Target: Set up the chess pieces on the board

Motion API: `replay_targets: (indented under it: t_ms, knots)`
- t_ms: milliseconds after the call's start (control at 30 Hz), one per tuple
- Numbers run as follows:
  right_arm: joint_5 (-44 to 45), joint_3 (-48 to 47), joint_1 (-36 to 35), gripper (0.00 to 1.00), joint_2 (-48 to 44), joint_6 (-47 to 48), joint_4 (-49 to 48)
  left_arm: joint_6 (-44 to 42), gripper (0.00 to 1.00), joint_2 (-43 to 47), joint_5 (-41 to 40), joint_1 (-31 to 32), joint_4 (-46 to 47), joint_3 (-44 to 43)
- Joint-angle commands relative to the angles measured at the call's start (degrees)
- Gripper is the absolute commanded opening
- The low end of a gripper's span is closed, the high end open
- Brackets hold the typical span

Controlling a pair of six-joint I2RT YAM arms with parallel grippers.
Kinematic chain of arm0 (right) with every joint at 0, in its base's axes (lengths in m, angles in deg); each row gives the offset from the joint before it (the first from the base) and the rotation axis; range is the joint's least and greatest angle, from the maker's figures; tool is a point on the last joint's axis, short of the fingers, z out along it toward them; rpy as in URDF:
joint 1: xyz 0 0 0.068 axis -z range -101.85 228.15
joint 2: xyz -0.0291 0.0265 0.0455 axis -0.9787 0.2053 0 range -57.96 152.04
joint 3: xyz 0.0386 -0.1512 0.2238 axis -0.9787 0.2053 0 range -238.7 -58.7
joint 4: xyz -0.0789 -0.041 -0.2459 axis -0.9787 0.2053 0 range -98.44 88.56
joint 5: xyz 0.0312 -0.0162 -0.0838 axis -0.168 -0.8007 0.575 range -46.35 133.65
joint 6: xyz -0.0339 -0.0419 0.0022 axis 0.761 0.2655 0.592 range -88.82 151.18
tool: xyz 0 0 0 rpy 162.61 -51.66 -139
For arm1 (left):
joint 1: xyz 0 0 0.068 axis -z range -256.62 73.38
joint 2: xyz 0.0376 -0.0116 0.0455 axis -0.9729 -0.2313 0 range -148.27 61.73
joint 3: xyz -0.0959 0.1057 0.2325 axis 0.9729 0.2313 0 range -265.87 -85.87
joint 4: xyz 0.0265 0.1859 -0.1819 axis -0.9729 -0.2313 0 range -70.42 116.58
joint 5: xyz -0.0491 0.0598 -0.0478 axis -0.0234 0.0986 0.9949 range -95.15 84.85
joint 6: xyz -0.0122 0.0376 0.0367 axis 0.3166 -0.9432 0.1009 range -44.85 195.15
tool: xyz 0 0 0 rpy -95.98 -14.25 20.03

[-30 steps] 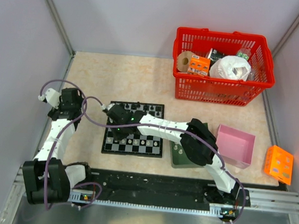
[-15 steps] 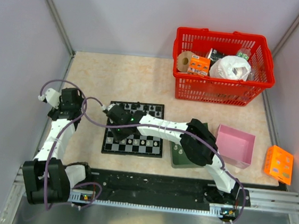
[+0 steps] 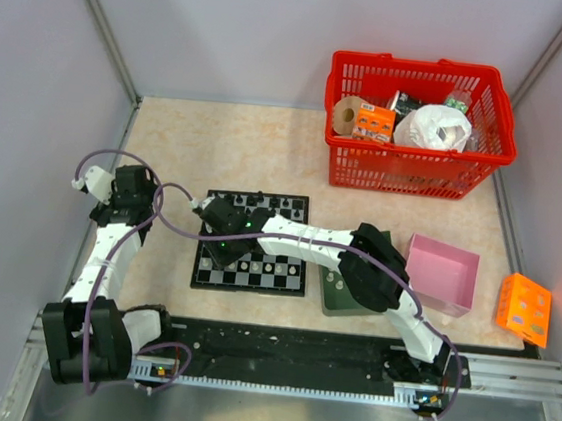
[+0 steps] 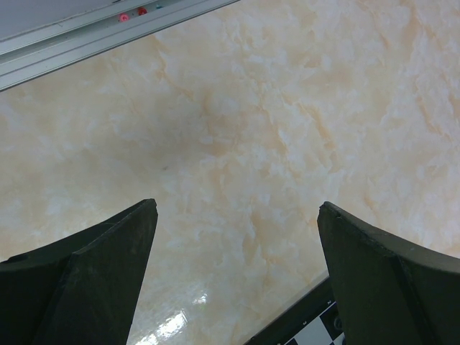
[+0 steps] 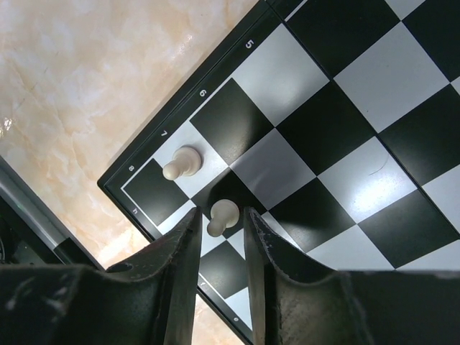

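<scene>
Whitish pawn (image 5: 221, 217) stands upright near one corner of the board (image 5: 345, 129), and your right hand (image 5: 221, 211) brackets it. The jaws are parted only narrowly, with a sliver of daylight on either side of the piece. I judge the pawn set down and not gripped. A second pawn (image 5: 181, 162) stands just beside it on a white square at the board's edge. The pairing suggests you are filling the last gap in a pawn row near that corner. The narrow opening looks deliberate, since a wider spread could knock the neighbour over.

The board lies on the counter (image 4: 273, 108) toward its near edge, between the two arms. Your right arm reaches leftward across it from its base, and the wrist is turned down over the board's left side.

Your left hand (image 4: 237, 207) is spread fully and holds nothing. It hangs over bare counter just off the board's corner, with the arm folded back along the counter's left edge. I judge that it is parked there to keep clear of the working arm.
</scene>
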Motion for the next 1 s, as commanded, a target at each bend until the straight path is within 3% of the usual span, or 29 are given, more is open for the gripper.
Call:
replay_targets:
  t_ms: [0,367,467,633,767,967]
  knots:
    - [0.76,-1.61,-0.87,0.31,-3.07,1.08,-0.34,-0.04,0.99,1.79,-0.64,-0.19,1.32,-0.71]
    - [3.58,-5.83,2.38,0.35,-5.08,2.48,-0.77,-1.0,0.99,2.31,-0.56,-0.19,0.71,-1.41]
    - [3.67,-4.87,3.87,0.46,-7.28,3.19,-2.35,-2.23,0.99,2.05,-0.03,-0.28,1.14,-1.94]
    - [5.16,-3.11,7.39,0.5,-11.14,3.89,-3.94,-4.87,0.99,2.58,2.43,-0.28,2.55,-2.29]
    - [6.21,0.48,9.76,0.51,-16.41,5.12,-5.43,-6.71,0.99,3.37,4.44,-0.28,4.04,-2.11]
    - [9.2,13.21,13.36,0.6,-29.5,5.3,-10.61,-10.49,0.99,3.11,8.84,-0.28,4.84,-4.57]
